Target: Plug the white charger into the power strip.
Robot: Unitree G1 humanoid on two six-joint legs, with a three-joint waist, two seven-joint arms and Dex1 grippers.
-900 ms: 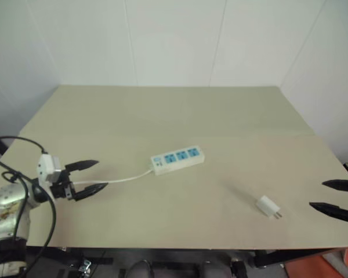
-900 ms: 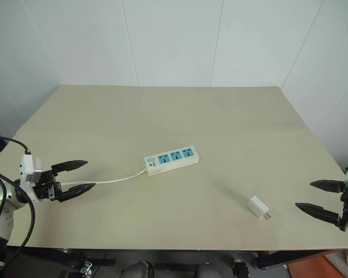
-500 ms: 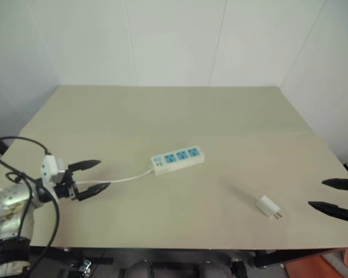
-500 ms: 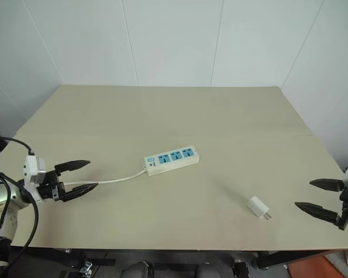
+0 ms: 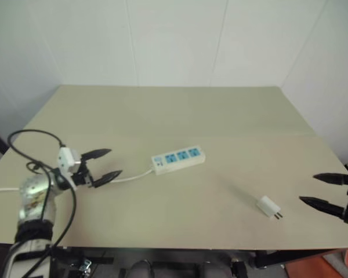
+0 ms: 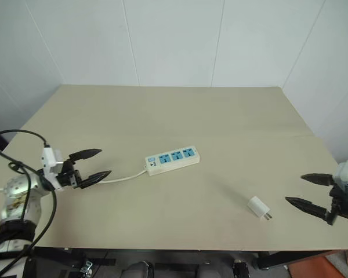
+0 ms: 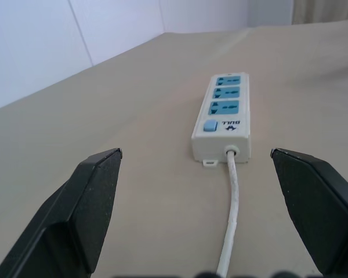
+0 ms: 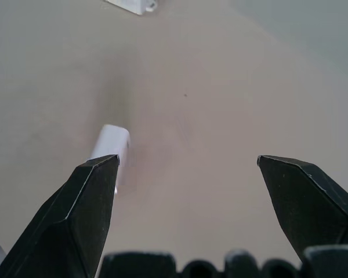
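The power strip (image 6: 172, 159) lies near mid-surface (image 6: 180, 110), its cord (image 6: 124, 175) running toward the left tool (image 6: 96, 164), which is spread wide and empty. The white charger (image 6: 258, 207) lies well apart toward the right edge, near the right tool (image 6: 298, 189), also wide and empty.

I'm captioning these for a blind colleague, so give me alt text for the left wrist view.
A white power strip with three blue outlet faces lies on a beige table, its thin white cord running back toward the camera. The open left gripper frames it, one black finger on each side, touching nothing.
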